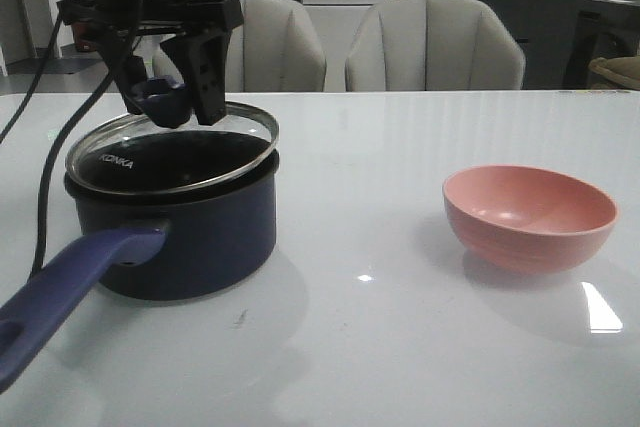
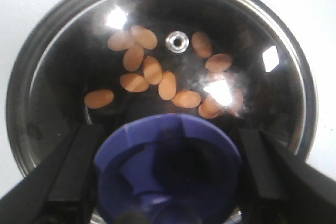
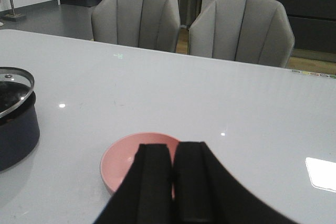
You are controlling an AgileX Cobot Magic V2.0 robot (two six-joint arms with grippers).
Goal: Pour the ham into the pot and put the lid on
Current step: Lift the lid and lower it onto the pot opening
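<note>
**Op:** Holding the lid (image 1: 172,153) by its knob (image 1: 165,102) with the left end effector (image 1: 168,87). The wrist view shows a finger on either side of the knob (image 2: 168,169), clamped against it. The lid sits tilted over the pot (image 1: 180,232): the far-right edge is raised, and the near-left edge, by the KONKA lettering, is down at the rim.

**Obs:** Is the ham in?

**Op:** Yes. Through the glass I count a scatter of orange-pink slices (image 2: 157,74) on the black floor of the pot. The pink bowl (image 1: 529,217) stands well apart to the right on the bench (image 1: 400,327) and looks empty from the front.

**Obs:** So only the seating is left. How would you do it?

**Op:** My judgement: level the lid first, since a tilted rim can catch on the pot's lip and skate off. I would bring the raised side down slowly, centre the steel rim (image 2: 31,61) over the pot wall, then release only once the lid rests all round. The handle (image 1: 70,282) points towards me, clear of the arm, so nothing is in the way.

**Obs:** And the right arm?

**Op:** The right end effector (image 3: 173,182) hangs short of the bowl, on its near side, fingers pressed together and holding nothing. I would leave it parked there.
</note>
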